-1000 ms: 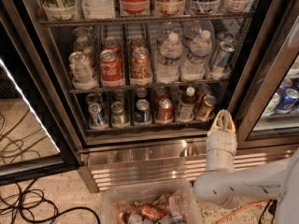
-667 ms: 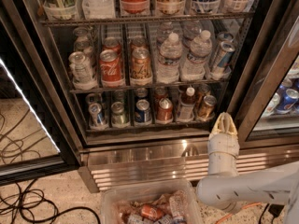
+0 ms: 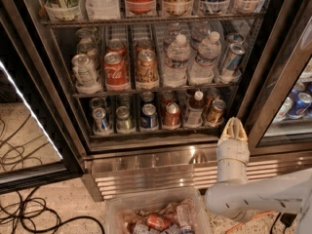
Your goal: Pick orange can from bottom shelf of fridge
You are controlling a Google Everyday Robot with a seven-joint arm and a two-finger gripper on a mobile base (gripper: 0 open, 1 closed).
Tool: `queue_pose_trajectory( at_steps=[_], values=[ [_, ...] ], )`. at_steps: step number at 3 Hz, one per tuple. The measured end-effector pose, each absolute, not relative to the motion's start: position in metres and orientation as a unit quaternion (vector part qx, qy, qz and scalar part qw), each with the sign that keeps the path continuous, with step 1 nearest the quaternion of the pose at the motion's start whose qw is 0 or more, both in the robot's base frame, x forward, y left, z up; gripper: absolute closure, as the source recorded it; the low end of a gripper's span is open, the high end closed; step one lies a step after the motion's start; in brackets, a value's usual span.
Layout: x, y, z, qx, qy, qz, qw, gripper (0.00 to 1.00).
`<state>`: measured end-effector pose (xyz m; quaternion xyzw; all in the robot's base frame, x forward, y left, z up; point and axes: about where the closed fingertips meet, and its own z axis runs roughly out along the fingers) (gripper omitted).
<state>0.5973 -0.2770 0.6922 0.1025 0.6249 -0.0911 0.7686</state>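
The fridge (image 3: 73,130) stands with its glass door open. On its bottom shelf (image 3: 156,128), the orange can (image 3: 215,111) stands at the front of the rightmost lane, amber with a silver top. To its left are a small white-capped bottle (image 3: 195,112) and a redder can (image 3: 171,115). My gripper (image 3: 234,122) is outside the fridge, just right of and below the orange can, pointing up. Its fingers are partly open and empty. It does not touch the can.
The middle rack holds Coca-Cola cans (image 3: 115,71), an orange-gold can (image 3: 146,67) and water bottles (image 3: 175,62). A clear bin of cans (image 3: 114,208) sits on the floor below. Black cables (image 3: 29,213) lie at the left. A door frame (image 3: 278,96) runs close on the right.
My gripper has shifted slightly right and a little lower. The cans on the shelves have not moved.
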Motion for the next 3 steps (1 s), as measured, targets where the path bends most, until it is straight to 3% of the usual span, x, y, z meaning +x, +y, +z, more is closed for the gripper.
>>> queue_pose_trajectory(
  at_steps=[2,3],
  values=[
    [0.5974,-0.277,0.6922,0.102,0.625,-0.091,0.769,0.11],
    [0.5974,-0.277,0.6922,0.102,0.625,-0.091,0.769,0.0]
  ],
)
